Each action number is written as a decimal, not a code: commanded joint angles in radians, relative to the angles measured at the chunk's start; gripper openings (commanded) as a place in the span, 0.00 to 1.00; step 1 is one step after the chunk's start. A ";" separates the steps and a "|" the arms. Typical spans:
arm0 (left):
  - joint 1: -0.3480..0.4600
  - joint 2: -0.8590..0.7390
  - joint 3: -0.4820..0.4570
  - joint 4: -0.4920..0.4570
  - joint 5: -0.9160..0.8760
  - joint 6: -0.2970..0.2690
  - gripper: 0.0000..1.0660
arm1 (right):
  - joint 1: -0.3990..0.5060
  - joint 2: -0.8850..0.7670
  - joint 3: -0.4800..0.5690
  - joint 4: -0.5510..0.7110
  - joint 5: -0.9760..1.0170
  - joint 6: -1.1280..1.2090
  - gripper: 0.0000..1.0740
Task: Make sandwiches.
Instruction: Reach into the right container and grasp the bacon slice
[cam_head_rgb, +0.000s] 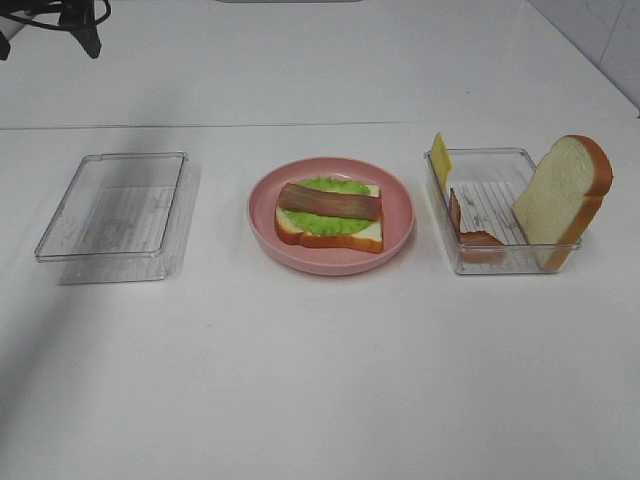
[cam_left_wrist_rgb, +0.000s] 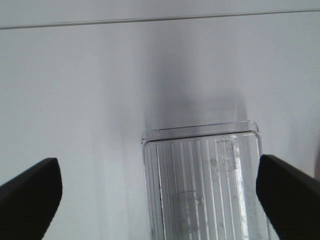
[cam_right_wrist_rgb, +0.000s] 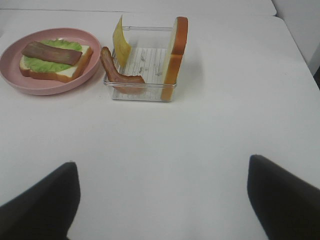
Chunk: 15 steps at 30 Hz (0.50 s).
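Between pink plate rim and bread tray wall, narrow bare table; both jaws wide, empty.

1. The left gripper has its jaws spread wide and grips nothing.
2. Its two dark fingers stand well apart from each other, their blunt tips slanting inward.
3. The right gripper likewise has its jaws far apart and holds nothing.
4. Its dark fingers hang clear of the surface below, touching nothing, and both look blurred at this close range.
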 joint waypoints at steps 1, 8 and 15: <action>-0.011 -0.057 0.024 -0.016 0.064 0.000 0.92 | 0.002 -0.020 0.001 -0.006 -0.003 0.000 0.77; -0.023 -0.281 0.302 0.030 0.059 0.005 0.92 | 0.002 -0.020 0.001 -0.006 -0.003 0.000 0.77; -0.023 -0.685 0.787 0.037 -0.091 0.008 0.92 | 0.002 -0.020 0.001 -0.006 -0.003 0.000 0.77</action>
